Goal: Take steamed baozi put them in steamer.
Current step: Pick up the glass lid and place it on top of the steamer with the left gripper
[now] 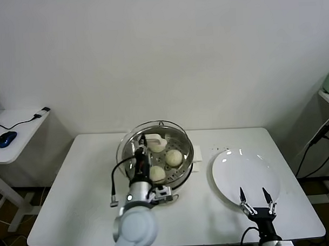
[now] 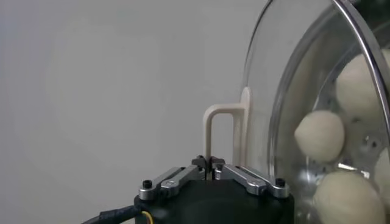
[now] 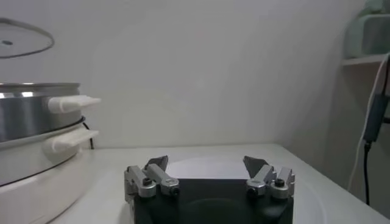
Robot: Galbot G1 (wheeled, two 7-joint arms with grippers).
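L gripper (image 1: 144, 147) jaws shut on lid handle (image 2: 220, 131), upright, above steamer (image 1: 183, 164).

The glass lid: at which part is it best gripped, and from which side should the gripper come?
Grip the cream loop handle at the centre of the glass lid, coming from its outer, domed side. The glass is smooth and wide; only the handle is narrow enough. The left gripper is shut on it.
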